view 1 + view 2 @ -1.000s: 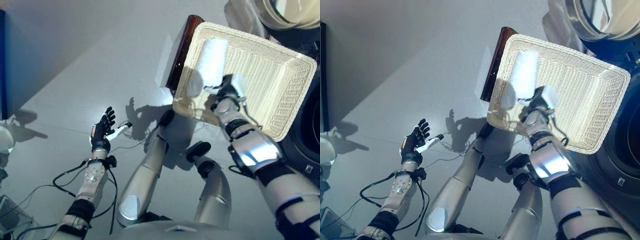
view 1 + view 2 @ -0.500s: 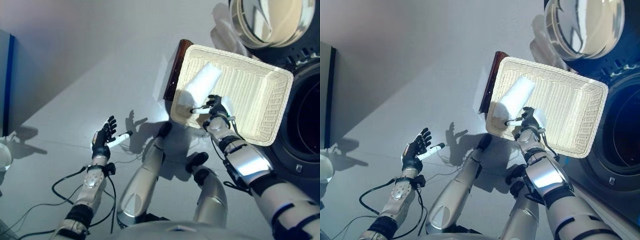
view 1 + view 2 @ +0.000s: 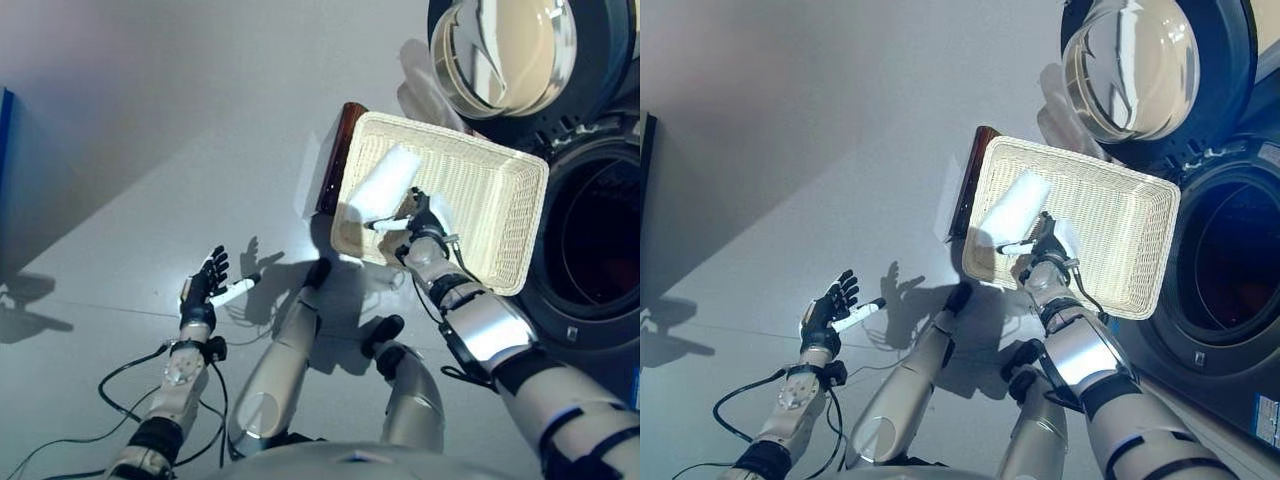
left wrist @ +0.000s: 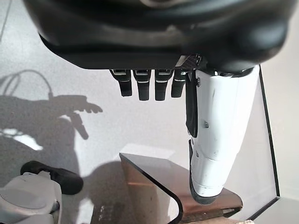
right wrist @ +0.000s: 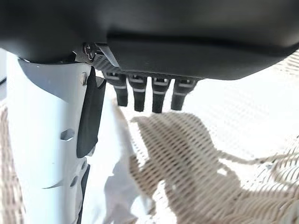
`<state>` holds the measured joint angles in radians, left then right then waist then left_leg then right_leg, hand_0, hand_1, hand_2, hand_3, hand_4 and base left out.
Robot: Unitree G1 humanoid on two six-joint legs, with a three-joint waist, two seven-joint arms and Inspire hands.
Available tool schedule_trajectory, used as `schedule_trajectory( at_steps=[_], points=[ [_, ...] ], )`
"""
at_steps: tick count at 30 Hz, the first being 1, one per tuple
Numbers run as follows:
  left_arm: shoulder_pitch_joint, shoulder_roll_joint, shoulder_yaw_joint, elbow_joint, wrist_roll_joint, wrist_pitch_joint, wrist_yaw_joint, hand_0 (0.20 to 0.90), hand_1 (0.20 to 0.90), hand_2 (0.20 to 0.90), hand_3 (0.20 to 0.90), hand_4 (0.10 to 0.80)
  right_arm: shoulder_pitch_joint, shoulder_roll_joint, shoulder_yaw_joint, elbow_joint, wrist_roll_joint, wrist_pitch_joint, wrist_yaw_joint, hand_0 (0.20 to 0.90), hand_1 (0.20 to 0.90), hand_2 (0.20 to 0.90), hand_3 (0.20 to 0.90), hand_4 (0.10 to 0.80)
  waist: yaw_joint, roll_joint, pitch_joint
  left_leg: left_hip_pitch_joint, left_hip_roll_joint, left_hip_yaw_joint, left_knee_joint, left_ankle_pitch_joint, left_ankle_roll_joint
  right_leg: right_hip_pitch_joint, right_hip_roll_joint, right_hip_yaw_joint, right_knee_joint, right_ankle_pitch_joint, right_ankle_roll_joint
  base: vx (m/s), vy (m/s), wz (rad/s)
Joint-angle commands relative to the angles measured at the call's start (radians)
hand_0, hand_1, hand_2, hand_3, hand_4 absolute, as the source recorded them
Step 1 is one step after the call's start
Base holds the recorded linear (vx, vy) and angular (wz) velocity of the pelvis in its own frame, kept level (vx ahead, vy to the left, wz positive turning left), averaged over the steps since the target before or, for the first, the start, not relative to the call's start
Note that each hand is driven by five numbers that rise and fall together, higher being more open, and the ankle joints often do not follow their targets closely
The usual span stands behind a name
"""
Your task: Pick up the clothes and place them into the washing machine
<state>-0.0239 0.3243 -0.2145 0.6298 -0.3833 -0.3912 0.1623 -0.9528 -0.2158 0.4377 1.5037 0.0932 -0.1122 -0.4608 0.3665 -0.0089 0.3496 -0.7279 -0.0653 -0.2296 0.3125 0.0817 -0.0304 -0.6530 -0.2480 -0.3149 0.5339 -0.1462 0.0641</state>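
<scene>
A white folded cloth point(image 3: 383, 182) lies in the near left part of the shallow wicker basket point(image 3: 485, 210), which rests on the dark brown box point(image 3: 334, 160) beside the washing machine. My right hand point(image 3: 422, 218) hovers inside the basket right next to the cloth, open, its white-covered thumb pointing at the cloth. In the right wrist view the fingers point(image 5: 140, 95) are straight above the weave, with the cloth point(image 5: 114, 186) beside the thumb. My left hand point(image 3: 205, 285) is open and empty over the floor at the lower left.
The washing machine's dark drum opening point(image 3: 598, 240) is at the right, just beyond the basket. Its round door point(image 3: 505, 55) stands swung open above the basket. The brown box also shows in the left wrist view point(image 4: 159, 182). Grey floor lies to the left.
The whole picture has shifted, so the camera moved and more of the machine shows. My right hand stays by the cloth in the basket. My left hand stays open.
</scene>
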Motion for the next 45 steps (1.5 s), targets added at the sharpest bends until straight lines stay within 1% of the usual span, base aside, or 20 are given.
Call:
schedule_trajectory(
  at_steps=[1, 5, 6, 8, 11, 14, 17, 20, 21, 22, 23, 24, 27, 34, 39, 42, 45],
  points=[
    [0.028, 0.081, 0.058, -0.021, -0.001, -0.056, 0.032, 0.900, 0.900, 0.900, 0.900, 0.800, -0.070, -0.030, -0.004, -0.070, 0.047, -0.072, -0.056, 0.900, 0.900, 0.900, 0.900, 0.800, 0.005, -0.022, 0.005, -0.062, -0.025, 0.051, 0.048, -0.085, -0.016, 0.063, 0.012, 0.036, -0.133, 0.061, 0.024, 0.038, 0.002, 0.06],
    [0.013, 0.090, 0.066, -0.024, -0.013, -0.060, 0.044, 0.900, 0.900, 0.900, 0.900, 0.800, -0.125, -0.040, -0.033, -0.035, 0.080, -0.066, -0.083, 0.900, 0.900, 0.900, 0.900, 0.800, 0.019, -0.022, 0.020, -0.085, -0.031, 0.049, 0.069, -0.092, -0.017, 0.060, 0.007, 0.025, -0.118, 0.051, 0.025, 0.028, 0.012, 0.09],
    [0.010, 0.090, 0.061, -0.032, -0.015, -0.061, 0.045, 0.900, 0.900, 0.900, 0.900, 0.800, -0.142, -0.050, -0.039, -0.018, 0.081, -0.059, -0.094, 0.900, 0.900, 0.900, 0.900, 0.800, 0.024, -0.016, 0.026, -0.097, -0.035, 0.050, 0.078, -0.094, -0.017, 0.054, 0.003, 0.019, -0.108, 0.046, 0.026, 0.010, 0.025, 0.11],
    [0.008, 0.093, 0.057, -0.062, -0.017, -0.062, 0.048, 0.900, 0.900, 0.900, 0.900, 0.800, -0.175, -0.065, -0.047, 0.009, 0.083, -0.049, -0.105, 0.900, 0.900, 0.900, 0.900, 0.800, 0.039, -0.003, 0.040, -0.119, -0.043, 0.045, 0.098, -0.098, -0.015, 0.036, -0.003, 0.013, -0.075, 0.030, 0.027, -0.002, 0.032, 0.09],
    [-0.001, 0.094, 0.045, -0.116, -0.022, -0.068, 0.046, 0.900, 0.900, 0.900, 0.900, 0.800, -0.221, -0.120, -0.054, 0.035, 0.085, -0.037, -0.117, 0.900, 0.900, 0.900, 0.900, 0.800, 0.061, 0.031, 0.057, -0.170, -0.064, 0.041, 0.158, -0.116, -0.011, -0.014, -0.022, 0.008, 0.005, -0.002, 0.026, -0.013, 0.051, 0.14],
    [-0.016, 0.097, 0.035, -0.140, -0.011, -0.075, 0.055, 0.900, 0.900, 0.900, 0.900, 0.800, -0.260, -0.166, -0.042, 0.046, 0.075, -0.024, -0.121, 0.900, 0.900, 0.900, 0.900, 0.800, 0.068, 0.064, 0.072, -0.221, -0.080, 0.043, 0.208, -0.130, -0.007, -0.073, -0.038, 0.009, 0.084, -0.035, 0.017, -0.021, 0.061, 0.32],
    [-0.026, 0.088, 0.036, -0.176, -0.013, -0.078, 0.070, 0.900, 0.900, 0.900, 0.900, 0.800, -0.305, -0.175, -0.008, 0.067, 0.036, -0.001, -0.123, 0.900, 0.900, 0.900, 0.900, 0.800, 0.079, 0.085, 0.094, -0.273, -0.089, 0.047, 0.240, -0.130, -0.006, -0.134, -0.047, 0.011, 0.142, -0.052, 0.012, -0.024, 0.050, 0.29],
    [-0.021, 0.078, 0.029, -0.182, -0.012, -0.080, 0.076, 0.900, 0.900, 0.900, 0.900, 0.800, -0.312, -0.173, -0.003, 0.076, 0.019, 0.010, -0.123, 0.900, 0.900, 0.900, 0.900, 0.800, 0.083, 0.092, 0.106, -0.287, -0.090, 0.048, 0.252, -0.130, -0.004, -0.153, -0.049, 0.012, 0.155, -0.055, 0.012, -0.014, 0.021, 0.10],
    [-0.023, 0.075, 0.024, -0.184, -0.013, -0.079, 0.075, 0.900, 0.900, 0.900, 0.900, 0.800, -0.316, -0.175, -0.002, 0.080, 0.017, 0.012, -0.122, 0.620, 0.620, 0.620, 0.620, 0.600, 0.086, 0.096, 0.109, -0.292, -0.091, 0.049, 0.253, -0.129, -0.004, -0.159, -0.053, 0.012, 0.159, -0.057, 0.011, -0.020, 0.012, -0.06],
    [-0.020, 0.072, 0.018, -0.189, -0.011, -0.079, 0.075, 0.900, 0.900, 0.900, 0.900, 0.800, -0.321, -0.177, 0.000, 0.085, 0.010, 0.017, -0.119, 0.480, 0.480, 0.480, 0.480, 0.500, 0.087, 0.103, 0.112, -0.298, -0.094, 0.048, 0.257, -0.129, -0.002, -0.169, -0.058, 0.010, 0.169, -0.057, 0.011, -0.023, 0.021, -0.07],
    [-0.015, 0.069, 0.011, -0.204, -0.009, -0.078, 0.073, 0.900, 0.900, 0.900, 0.900, 0.800, -0.321, -0.181, -0.002, 0.089, 0.006, 0.020, -0.119, 0.274, 0.274, 0.274, 0.274, 0.353, 0.088, 0.110, 0.111, -0.303, -0.097, 0.046, 0.256, -0.129, 0.000, -0.177, -0.062, 0.011, 0.176, -0.061, 0.011, -0.026, 0.033, -0.08],
    [-0.015, 0.066, 0.008, -0.204, -0.008, -0.079, 0.073, 0.900, 0.900, 0.900, 0.900, 0.800, -0.322, -0.182, -0.003, 0.090, 0.003, 0.023, -0.120, 0.200, 0.200, 0.200, 0.200, 0.300, 0.088, 0.116, 0.111, -0.303, -0.099, 0.046, 0.251, -0.127, 0.001, -0.182, -0.063, 0.013, 0.180, -0.063, 0.010, -0.026, 0.040, -0.03],
    [-0.009, 0.070, 0.004, -0.202, -0.005, -0.082, 0.071, 0.900, 0.900, 0.900, 0.900, 0.800, -0.330, -0.192, -0.003, 0.096, -0.011, 0.033, -0.116, 0.200, 0.200, 0.200, 0.200, 0.300, 0.088, 0.128, 0.109, -0.297, -0.097, 0.049, 0.237, -0.122, 0.003, -0.188, -0.065, 0.019, 0.180, -0.064, 0.008, -0.030, 0.040, -0.01],
    [0.005, 0.065, -0.021, -0.189, 0.000, -0.082, 0.055, 0.900, 0.900, 0.900, 0.900, 0.800, -0.273, -0.241, -0.008, 0.091, -0.051, 0.052, -0.114, 0.200, 0.200, 0.200, 0.200, 0.300, 0.083, 0.144, 0.104, -0.285, -0.091, 0.065, 0.227, -0.115, 0.008, -0.188, -0.070, 0.037, 0.174, -0.048, 0.008, -0.025, 0.025, -0.03],
    [0.015, 0.057, -0.034, -0.167, 0.012, -0.071, 0.039, 0.900, 0.900, 0.900, 0.900, 0.800, -0.180, -0.287, -0.014, 0.090, -0.101, 0.067, -0.110, 0.200, 0.200, 0.200, 0.200, 0.300, 0.073, 0.153, 0.087, -0.260, -0.085, 0.074, 0.210, -0.108, 0.009, -0.174, -0.072, 0.054, 0.164, -0.042, 0.008, -0.017, 0.008, -0.06],
    [0.020, 0.055, -0.041, -0.167, 0.017, -0.070, 0.035, 0.900, 0.900, 0.900, 0.900, 0.800, -0.157, -0.300, -0.017, 0.088, -0.115, 0.069, -0.112, 0.200, 0.200, 0.200, 0.200, 0.300, 0.070, 0.157, 0.080, -0.251, -0.083, 0.080, 0.204, -0.106, 0.009, -0.166, -0.072, 0.059, 0.155, -0.037, 0.006, -0.021, -0.003, -0.05],
    [0.036, 0.049, -0.054, -0.157, 0.029, -0.061, 0.024, 0.900, 0.900, 0.900, 0.900, 0.800, -0.107, -0.322, -0.052, 0.092, -0.112, 0.069, -0.119, 0.200, 0.200, 0.200, 0.200, 0.300, 0.056, 0.166, 0.062, -0.230, -0.076, 0.088, 0.186, -0.099, 0.008, -0.150, -0.071, 0.071, 0.133, -0.025, 0.008, -0.013, -0.011, -0.12]
  ],
)
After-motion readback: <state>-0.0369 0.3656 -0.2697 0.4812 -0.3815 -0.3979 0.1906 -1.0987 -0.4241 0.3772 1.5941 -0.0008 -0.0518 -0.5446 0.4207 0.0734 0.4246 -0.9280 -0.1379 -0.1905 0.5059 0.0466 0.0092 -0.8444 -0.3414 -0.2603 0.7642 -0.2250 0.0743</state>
